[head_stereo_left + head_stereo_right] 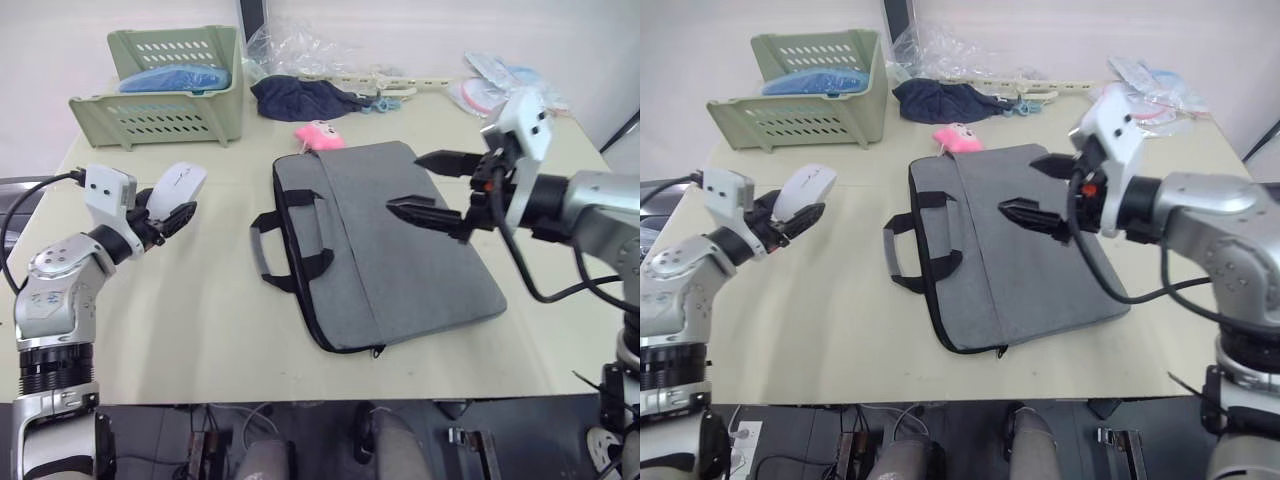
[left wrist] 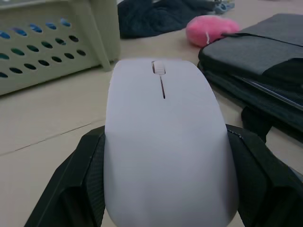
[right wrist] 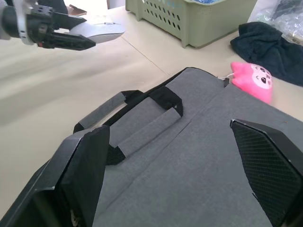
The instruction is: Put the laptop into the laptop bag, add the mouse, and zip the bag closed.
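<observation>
A: Where do we stand w/ the mouse (image 1: pixel 178 182)?

B: We've got it in the left gripper (image 1: pixel 170 212); black fingers (image 2: pixel 83 175) pinching it from both sides, white shell between them; held up off the table (image 1: pixel 180 330), at the left side, just near of the green basket (image 1: pixel 170 85).

A: And the laptop bag (image 1: pixel 400 250)?

B: Lying flat mid-table, grey face up; black strap handles (image 1: pixel 290 245) on its left edge, pointing toward our left arm; black trim round the edge, zipper pull at the near corner (image 1: pixel 378 351). Whether the zip is open or closed along the handle side, we can't tell.

A: Right gripper (image 1: pixel 432 185)?

B: Above the bag's far-right part; fingers spread wide, nothing between them; tips point left, toward the handles. From the right wrist view we see both pads (image 3: pixel 267 170) apart w/ the grey fabric beneath; they don't touch the bag.

A: Laptop?

B: Can't say where it is; the bag's flat and we can't see inside.

A: Other stuff on the table?

B: Pink plush toy (image 1: pixel 319 135) touching the bag's far edge; dark cloth (image 1: pixel 300 98) just beyond it; blue item (image 1: pixel 175 78) inside the basket; clear plastic bags (image 1: pixel 295 45) and a pale tool-like thing (image 1: pixel 385 85) at the far edge; more packets (image 1: pixel 495 80) far right. Mouse and bag are apart, bare table between.
</observation>
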`<action>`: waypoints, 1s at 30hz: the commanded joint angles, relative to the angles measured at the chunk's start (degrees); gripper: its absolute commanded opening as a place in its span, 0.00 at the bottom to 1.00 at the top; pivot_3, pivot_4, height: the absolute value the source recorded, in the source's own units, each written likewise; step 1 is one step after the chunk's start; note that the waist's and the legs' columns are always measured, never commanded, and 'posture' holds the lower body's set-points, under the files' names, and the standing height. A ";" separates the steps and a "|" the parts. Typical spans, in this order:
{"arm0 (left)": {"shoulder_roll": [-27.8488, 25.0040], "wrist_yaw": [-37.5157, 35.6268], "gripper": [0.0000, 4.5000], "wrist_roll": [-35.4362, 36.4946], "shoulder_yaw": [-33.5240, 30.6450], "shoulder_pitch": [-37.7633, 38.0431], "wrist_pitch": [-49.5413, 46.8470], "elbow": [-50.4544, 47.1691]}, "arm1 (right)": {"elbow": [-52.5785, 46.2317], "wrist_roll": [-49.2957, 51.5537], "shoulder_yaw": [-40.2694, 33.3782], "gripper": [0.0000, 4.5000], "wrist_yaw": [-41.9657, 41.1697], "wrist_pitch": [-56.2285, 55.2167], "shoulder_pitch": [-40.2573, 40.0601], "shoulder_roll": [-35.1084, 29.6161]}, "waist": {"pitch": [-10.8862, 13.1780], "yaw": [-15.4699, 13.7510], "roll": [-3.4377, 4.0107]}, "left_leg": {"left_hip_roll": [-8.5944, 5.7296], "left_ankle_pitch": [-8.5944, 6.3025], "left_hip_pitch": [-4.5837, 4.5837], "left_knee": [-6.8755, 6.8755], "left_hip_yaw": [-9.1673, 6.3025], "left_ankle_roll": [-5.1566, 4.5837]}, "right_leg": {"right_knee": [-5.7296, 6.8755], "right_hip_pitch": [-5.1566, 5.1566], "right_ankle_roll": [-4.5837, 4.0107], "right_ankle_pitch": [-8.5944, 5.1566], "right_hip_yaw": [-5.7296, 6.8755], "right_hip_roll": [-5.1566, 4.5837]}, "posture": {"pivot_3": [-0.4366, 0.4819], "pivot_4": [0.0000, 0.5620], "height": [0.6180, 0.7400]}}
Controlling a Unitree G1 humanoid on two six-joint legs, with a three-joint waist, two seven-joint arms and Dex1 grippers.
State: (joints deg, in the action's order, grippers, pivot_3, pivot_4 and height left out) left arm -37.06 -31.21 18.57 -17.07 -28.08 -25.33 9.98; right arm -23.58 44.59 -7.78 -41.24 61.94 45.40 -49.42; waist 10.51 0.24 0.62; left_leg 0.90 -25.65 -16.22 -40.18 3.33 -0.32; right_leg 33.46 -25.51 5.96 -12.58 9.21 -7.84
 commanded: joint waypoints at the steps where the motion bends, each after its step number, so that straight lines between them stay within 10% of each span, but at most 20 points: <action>1: -4.00 -7.20 0.63 7.70 -4.24 3.67 -4.11 -11.15 | -4.97 -2.32 1.78 1.00 11.70 2.28 -2.51 7.36 | 0.00 -0.06 0.00 | -0.01 0.00 -0.01 0.00 -0.02 0.00 | 0.00 0.00 0.00 0.00 0.01 -0.01 | 0.48 0.27 1.00; 9: -9.89 -15.96 0.63 19.37 -8.87 6.16 -13.08 -17.49 | -8.84 -8.73 10.25 1.00 30.99 10.58 -1.32 25.14 | -0.03 1.55 -0.01 | 0.08 -0.03 0.04 0.08 -0.02 0.09 | 0.07 -0.07 -0.11 -0.06 -0.01 0.13 | 0.48 0.27 1.00; 30: -9.35 -15.34 0.63 19.31 -5.86 3.54 -12.74 -13.65 | 9.22 -27.56 29.98 1.00 33.61 -1.69 5.79 42.03 | -0.03 4.07 0.01 | 0.06 0.00 0.15 0.14 -0.04 0.19 | 0.18 -0.08 -0.25 -0.14 0.02 0.22 | 0.48 0.27 1.00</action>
State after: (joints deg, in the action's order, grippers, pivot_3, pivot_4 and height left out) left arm -46.16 -46.66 37.61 -22.07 -23.52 -39.08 -3.47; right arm -14.26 18.67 21.58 -6.75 62.57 49.85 -8.39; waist 10.49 4.30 0.63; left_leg 0.96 -25.65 -16.07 -40.03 3.27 -0.13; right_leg 33.64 -25.58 5.71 -12.72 9.23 -7.62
